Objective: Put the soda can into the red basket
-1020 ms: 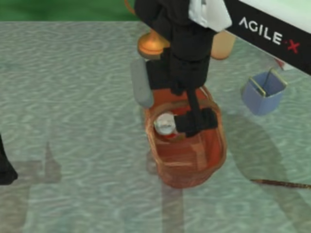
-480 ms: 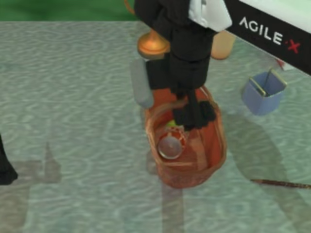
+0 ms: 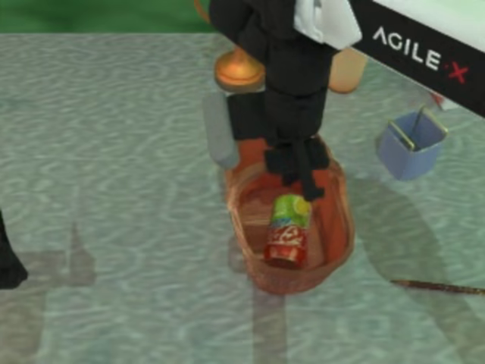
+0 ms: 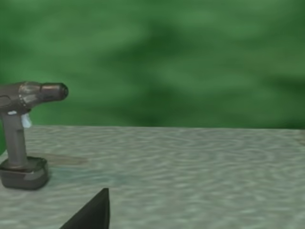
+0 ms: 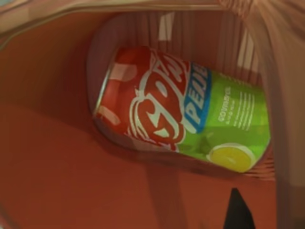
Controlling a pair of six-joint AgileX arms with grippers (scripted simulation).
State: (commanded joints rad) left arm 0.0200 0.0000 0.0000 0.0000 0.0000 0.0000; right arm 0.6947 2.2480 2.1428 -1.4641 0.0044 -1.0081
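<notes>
Soda can (image 3: 289, 231), a small cylinder with red upper part, white-blue band and lime-green lower part, lies on its side on the slatted bottom of the large oval red-orange woven basket (image 3: 342, 241), green end toward 12 o'clock, red end toward 6 o'clock. Right wrist view confirms the can (image 5: 183, 112) resting inside the basket wall (image 5: 47, 157), free of any grasp. Right gripper (image 3: 301, 168) hangs over the basket's 12 o'clock end, just above the can's green end, fingers released and holding nothing. Left arm (image 3: 9, 262) sits parked at the surface's 9 o'clock edge; whether its fingers are spread or closed cannot be told. Small blue square bucket (image 3: 411, 142) stands at 2 o'clock of the basket, well apart.
</notes>
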